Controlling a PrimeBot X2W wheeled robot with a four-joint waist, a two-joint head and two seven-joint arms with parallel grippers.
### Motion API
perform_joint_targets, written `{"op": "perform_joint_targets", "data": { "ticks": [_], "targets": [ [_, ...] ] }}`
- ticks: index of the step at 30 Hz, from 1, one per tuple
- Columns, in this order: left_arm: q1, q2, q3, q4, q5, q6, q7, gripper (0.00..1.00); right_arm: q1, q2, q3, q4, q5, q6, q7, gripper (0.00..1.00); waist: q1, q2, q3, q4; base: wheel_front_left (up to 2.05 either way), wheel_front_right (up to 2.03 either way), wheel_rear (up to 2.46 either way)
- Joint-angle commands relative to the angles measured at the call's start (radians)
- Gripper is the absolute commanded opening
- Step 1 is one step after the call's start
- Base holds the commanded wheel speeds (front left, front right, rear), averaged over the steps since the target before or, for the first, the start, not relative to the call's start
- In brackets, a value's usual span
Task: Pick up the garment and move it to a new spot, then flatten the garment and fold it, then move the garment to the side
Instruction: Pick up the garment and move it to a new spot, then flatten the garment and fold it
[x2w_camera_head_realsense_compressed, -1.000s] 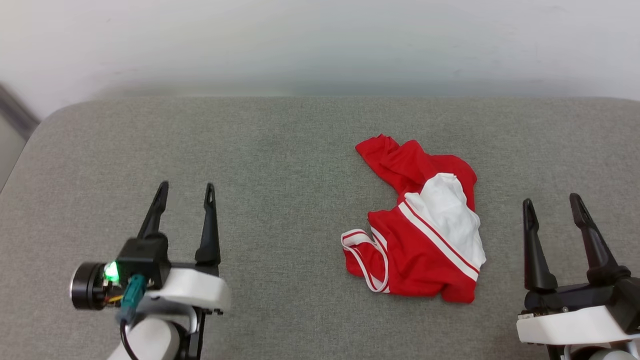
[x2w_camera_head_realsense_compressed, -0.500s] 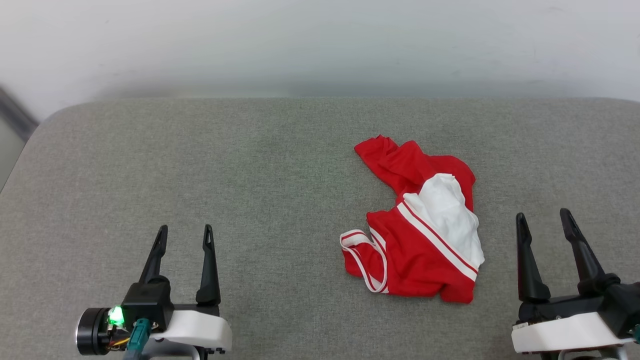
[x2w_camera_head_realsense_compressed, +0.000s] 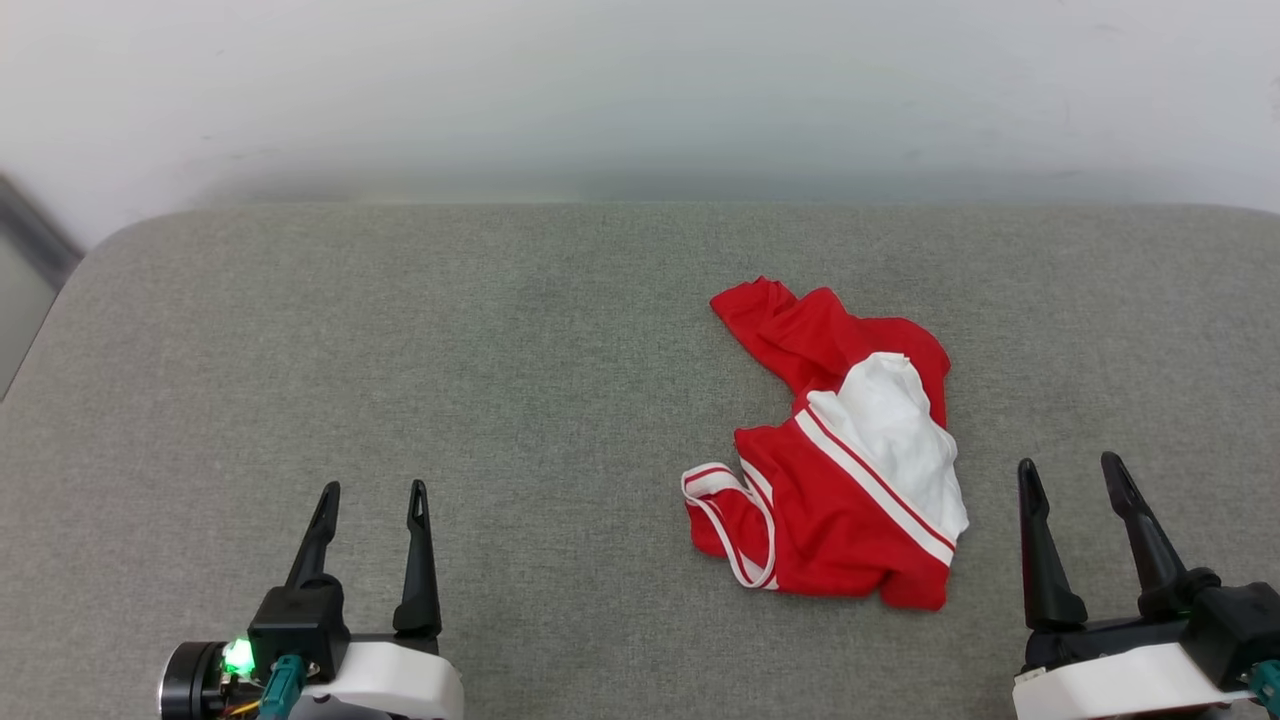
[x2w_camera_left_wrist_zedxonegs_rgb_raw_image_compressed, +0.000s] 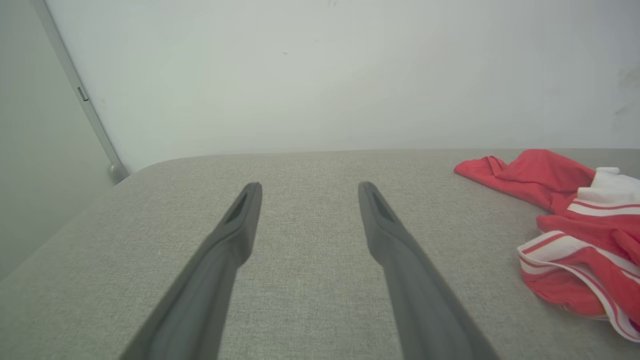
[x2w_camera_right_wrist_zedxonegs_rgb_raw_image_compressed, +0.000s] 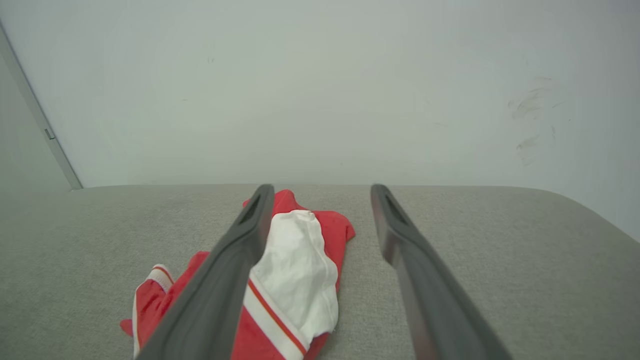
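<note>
the pale wall (x2w_camera_head_realsense_compressed: 640, 90) runs across the 12 o'clock side of the head view. below it we see the grey fabric-covered surface (x2w_camera_head_realsense_compressed: 520, 340), with a rounded corner at 10 o'clock.

the garment (x2w_camera_head_realsense_compressed: 845, 525) lies on that surface at about 4 o'clock from the middle of the head view, crumpled into a loose heap rather than spread flat. most of it is bright red. a white sleeve is folded over the top on its 3 o'clock side, edged by a white band with a thin red stripe that runs on a slant from 11 o'clock to 5 o'clock. a loop of white-and-red striped trim sticks out at its 8 o'clock edge, and a twisted red tail of cloth reaches toward 11 o'clock.

the right gripper (x2w_camera_head_realsense_compressed: 1068, 462) sits near the garment at its 3 o'clock side, not touching it, its fingers spread apart and holding nothing. the left gripper (x2w_camera_head_realsense_compressed: 373, 490) is well apart from the garment at its 9 o'clock side, fingers likewise spread and empty over bare fabric.

a small green light (x2w_camera_head_realsense_compressed: 238, 657) glows on the left wrist.
</note>
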Motion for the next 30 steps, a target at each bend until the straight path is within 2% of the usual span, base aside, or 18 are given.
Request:
{"op": "perform_joint_targets", "data": {
  "ticks": [1, 13, 22, 25, 30],
  "targets": [
    [0.012, -0.007, 0.008, 0.004, 0.010, -0.009, -0.003, 1.00, 0.005, 0.003, 0.001, 0.004, 0.005, 0.000, -0.002, 1.00, 0.0000, 0.0000, -0.001, 0.001, 0.00, 0.00, 0.00],
    [0.018, -0.044, 0.051, 0.013, 0.043, -0.055, -0.003, 1.00, 0.001, 0.003, -0.003, 0.009, 0.020, 0.000, -0.002, 1.00, 0.0000, 0.0000, -0.012, 0.001, 0.00, 0.00, 0.00],
    [0.006, -0.064, 0.063, 0.009, 0.049, -0.073, -0.003, 1.00, -0.156, -0.002, -0.002, -0.033, -0.034, 0.000, -0.002, 1.00, 0.0000, 0.0000, 0.004, -0.009, 0.00, 0.00, 0.00],
    [-0.004, -0.070, 0.070, 0.006, 0.045, -0.075, -0.003, 1.00, -0.241, -0.047, 0.000, -0.046, -0.032, 0.000, -0.002, 1.00, 0.0000, 0.0000, 0.015, -0.008, 0.00, 0.00, 0.00],
    [-0.021, -0.074, 0.073, -0.003, 0.046, -0.076, -0.003, 1.00, -0.401, -0.176, 0.060, -0.048, -0.021, 0.000, -0.002, 1.00, 0.0000, 0.0000, 0.034, -0.004, 0.00, 0.00, 0.00]
  ]
}}
